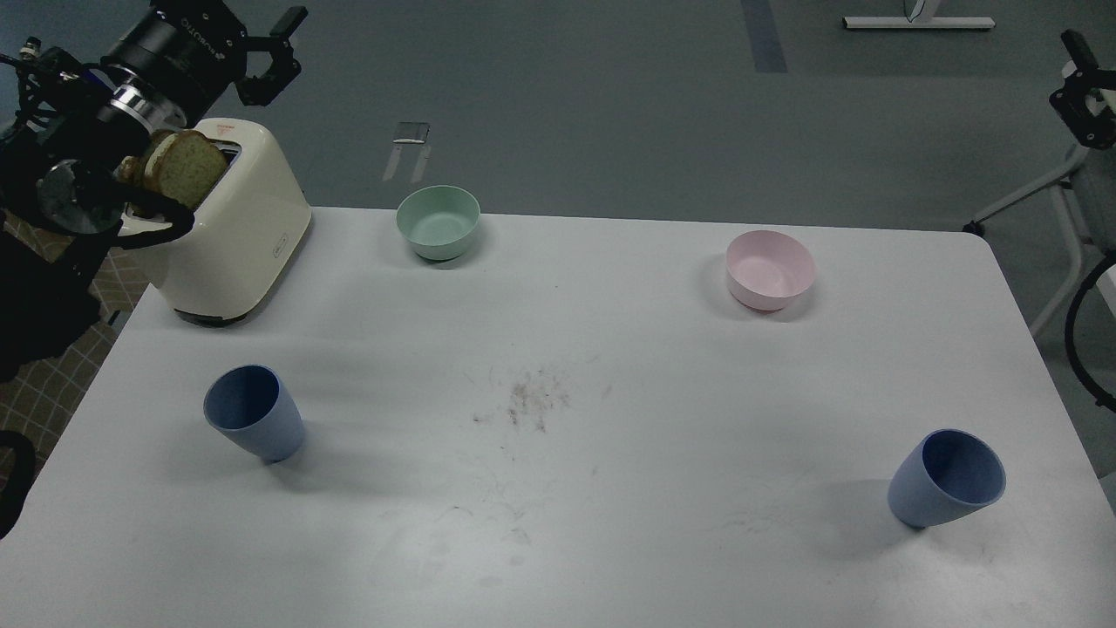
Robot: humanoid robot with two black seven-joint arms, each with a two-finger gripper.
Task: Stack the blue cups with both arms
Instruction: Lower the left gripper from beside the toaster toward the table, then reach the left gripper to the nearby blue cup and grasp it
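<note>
Two blue cups stand upright and apart on the white table [558,523]: one at the front left [254,425], one at the front right [947,479]. My left gripper [272,51] is open and empty, high at the far left above the toaster and far from the left cup. A black part at the right edge looks like my right gripper [1081,87]. It is small, partly cut off by the frame and far from the right cup. Its fingers cannot be told apart.
A cream toaster [234,240] with two slices of bread [183,166] in it stands at the table's back left. A mint-green bowl [438,221] sits at the back middle and a pink bowl [771,269] at the back right. Black cables hang off both table sides.
</note>
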